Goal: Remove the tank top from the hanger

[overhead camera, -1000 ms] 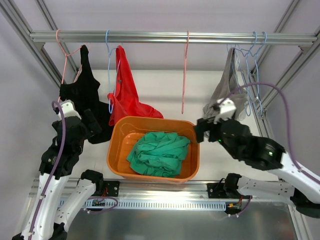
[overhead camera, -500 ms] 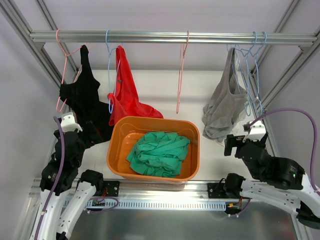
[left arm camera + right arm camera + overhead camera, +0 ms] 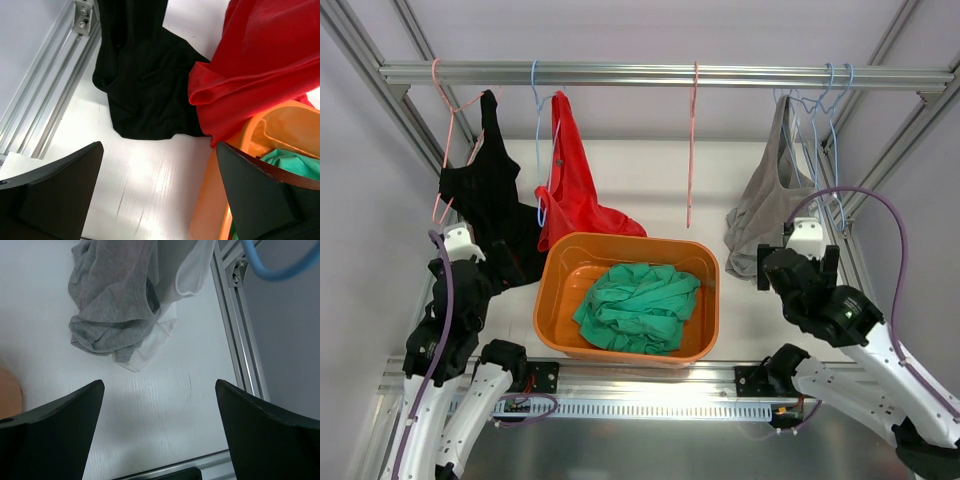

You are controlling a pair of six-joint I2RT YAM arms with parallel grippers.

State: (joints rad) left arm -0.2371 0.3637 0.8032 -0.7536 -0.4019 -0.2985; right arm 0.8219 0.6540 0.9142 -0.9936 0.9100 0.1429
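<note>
L hand (image 3: 159,165): fingers spread full, empty, touching nothing; hovers low over worktop (image 3: 130,200) beside black top (image 3: 485,205). Red top (image 3: 575,190) hangs next, hem at orange basket (image 3: 548,300) rim. Teal tank top (image 3: 638,305) bunched inside basket, prob. collection pt. Salmon hanger (image 3: 691,150) bare on rail (image 3: 620,73); task judged done. Grey top (image 3: 770,210) hangs R. R hand (image 3: 160,405): spread full, empty, clear of cloth. Both hands apart from garments, prob. to avoid snags.
</note>
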